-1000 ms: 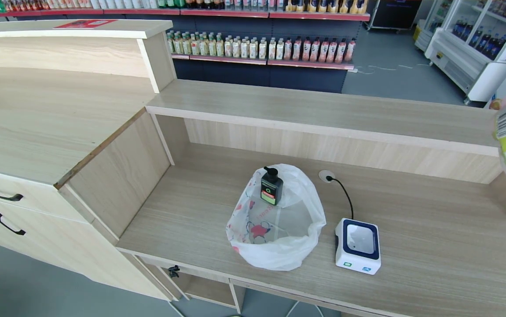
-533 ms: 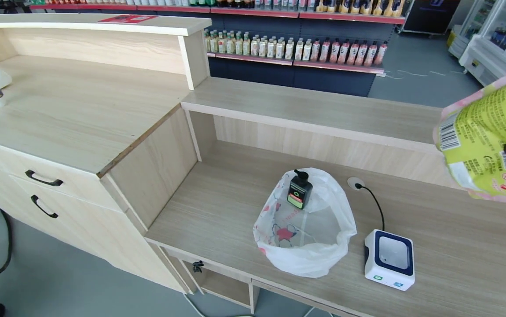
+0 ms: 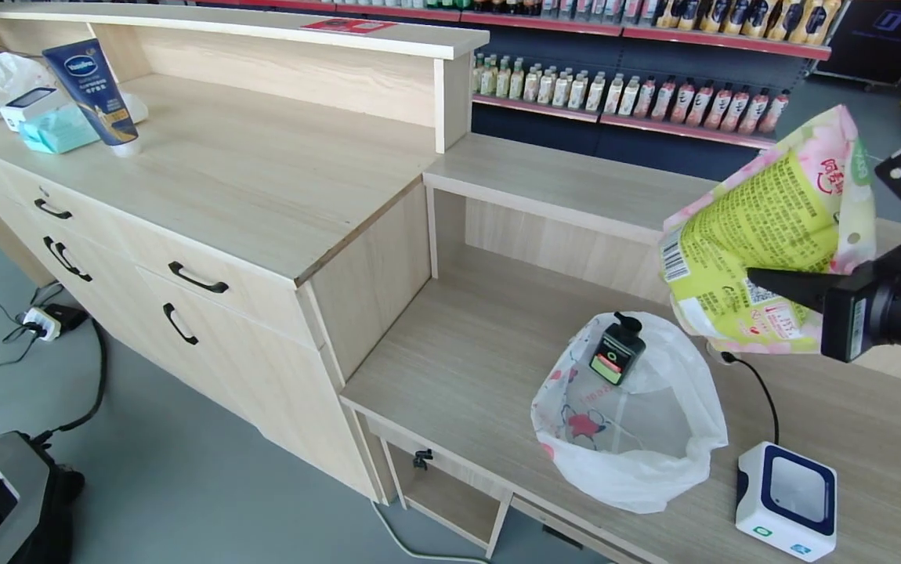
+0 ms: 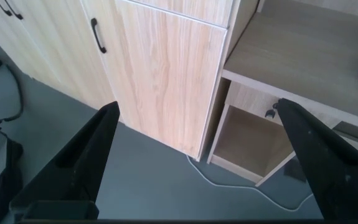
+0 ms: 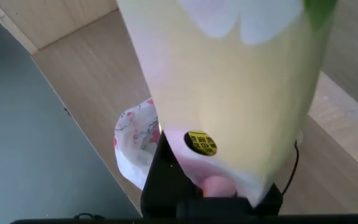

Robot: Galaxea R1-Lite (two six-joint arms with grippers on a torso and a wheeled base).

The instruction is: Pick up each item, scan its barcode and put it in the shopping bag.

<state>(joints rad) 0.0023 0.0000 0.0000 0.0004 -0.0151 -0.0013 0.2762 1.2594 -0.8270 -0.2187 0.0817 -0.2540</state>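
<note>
Holding the pouch clear of the scanner

My right gripper (image 3: 781,287) pinches the pouch (image 3: 764,219) at the right of the head view, above the bag (image 3: 631,439). Its barcode (image 3: 674,262) faces left, away from the scanner (image 3: 787,501) at lower right. I judge a scan could miss, or the grip could slip. My left gripper (image 4: 197,162) hangs spread, empty.

Soft yellow-green plastic pouch (image 3: 764,235): is showing a pink flowered border, dark print and a white barcode patch.
Thin translucent white plastic shopping bag (image 3: 624,479): is carrying a red cartoon print.
Squat black pump bottle (image 3: 617,354): is wearing a green-and-red label.
Boxy white barcode scanner (image 3: 786,523): is showing a navy frame around its pale window.
Pale wood-grain laminate counter (image 3: 490,352): is bearing black drawer handles (image 3: 197,278).
Upright dark blue squeeze tube (image 3: 94,90): is showing a white cap.
</note>
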